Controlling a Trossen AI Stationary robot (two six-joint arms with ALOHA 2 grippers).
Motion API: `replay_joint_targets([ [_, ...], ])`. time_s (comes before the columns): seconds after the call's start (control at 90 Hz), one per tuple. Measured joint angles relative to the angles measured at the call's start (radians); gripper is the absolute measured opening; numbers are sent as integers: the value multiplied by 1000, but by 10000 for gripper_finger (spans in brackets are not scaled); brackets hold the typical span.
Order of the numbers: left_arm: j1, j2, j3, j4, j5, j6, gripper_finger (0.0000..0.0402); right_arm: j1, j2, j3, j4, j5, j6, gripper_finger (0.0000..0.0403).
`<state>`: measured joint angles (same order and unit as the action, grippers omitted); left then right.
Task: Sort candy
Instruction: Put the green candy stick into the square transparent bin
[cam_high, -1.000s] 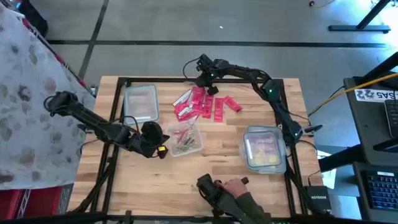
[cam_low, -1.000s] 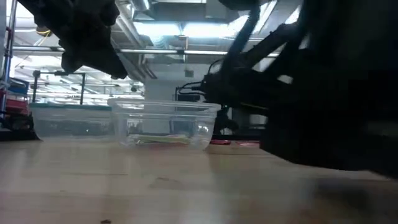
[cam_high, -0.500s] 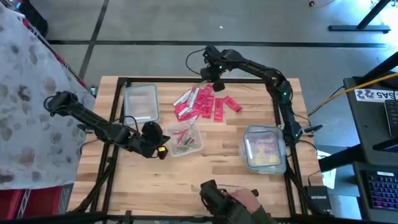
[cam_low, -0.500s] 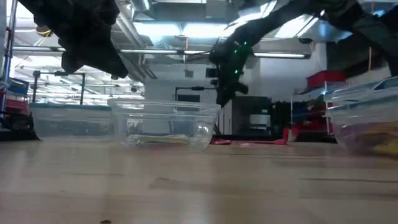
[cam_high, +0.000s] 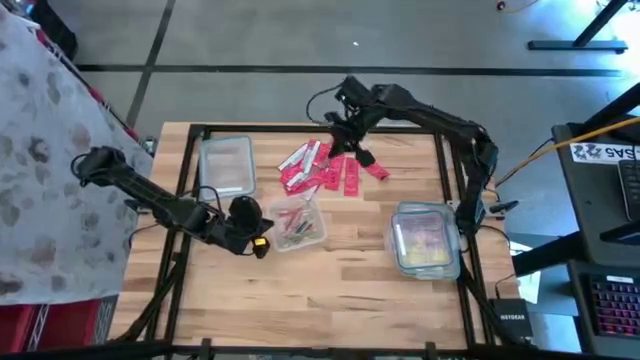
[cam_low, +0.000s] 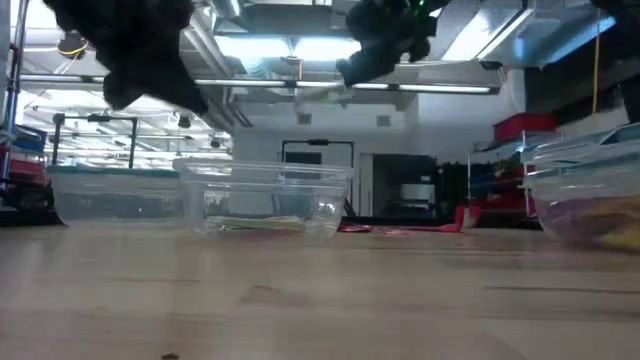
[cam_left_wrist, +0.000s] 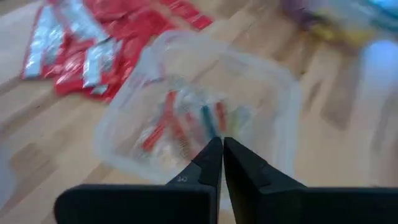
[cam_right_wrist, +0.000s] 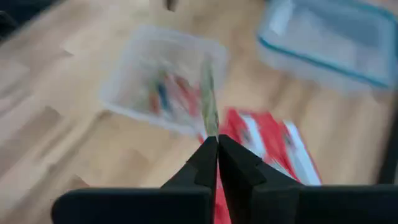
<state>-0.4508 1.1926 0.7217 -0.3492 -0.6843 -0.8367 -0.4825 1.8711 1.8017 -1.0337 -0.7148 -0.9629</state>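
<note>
The table (cam_high: 340, 270) is carrying three clear tubs (cam_high: 298, 223) and a red candy pile (cam_high: 325, 168) lying at its far middle. The right end effector (cam_right_wrist: 211, 138), raised over that pile, is clamping a thin pale candy (cam_right_wrist: 209, 102) by one end. The left end effector (cam_left_wrist: 222, 142) is waiting pressed together beside the middle tub. These wrappers are probably light, limp and slippery, so pinching an edge seems best

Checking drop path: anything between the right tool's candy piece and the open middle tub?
Only red candy packets, lying flat on the table. The right tool holds a thin candy piece above the red candy pile; the open middle tub lies just beyond, red candy packets between. Left tool sits at the tub's other side.
</note>
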Motion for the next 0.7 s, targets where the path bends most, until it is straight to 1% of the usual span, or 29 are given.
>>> replay_joint_targets([
  [0.056, -11, 0, 23, -1, -2, 50, 0, 46, -3, -46, 49, -5, 29, 0],
  [0.156, -29, 0, 66, 1, -31, 135, 0, 126, -5, -121, 178, 2, 138, 0],
  [0.222, -40, -1, 85, 1, -52, 176, 0, 177, -11, -190, 311, 33, 229, 0],
  [0.267, -47, -1, 91, 1, -67, 192, 0, 206, -10, -244, 417, 84, 318, 0],
  [0.333, -54, -1, 92, -2, -83, 202, 0, 244, -5, -323, 565, 208, 467, 0],
  [0.378, -57, -1, 92, -2, -90, 203, 0, 264, -5, -366, 635, 275, 521, 0],
  [0.411, -59, -1, 92, -5, -94, 202, 0, 275, -5, -394, 681, 293, 539, 0],
  [0.533, -58, -1, 92, -7, -98, 199, 0, 310, 3, -462, 772, 294, 595, 0],
  [0.7, -54, -1, 92, -5, -132, 209, 0, 339, 34, -491, 846, 314, 656, 1],
])
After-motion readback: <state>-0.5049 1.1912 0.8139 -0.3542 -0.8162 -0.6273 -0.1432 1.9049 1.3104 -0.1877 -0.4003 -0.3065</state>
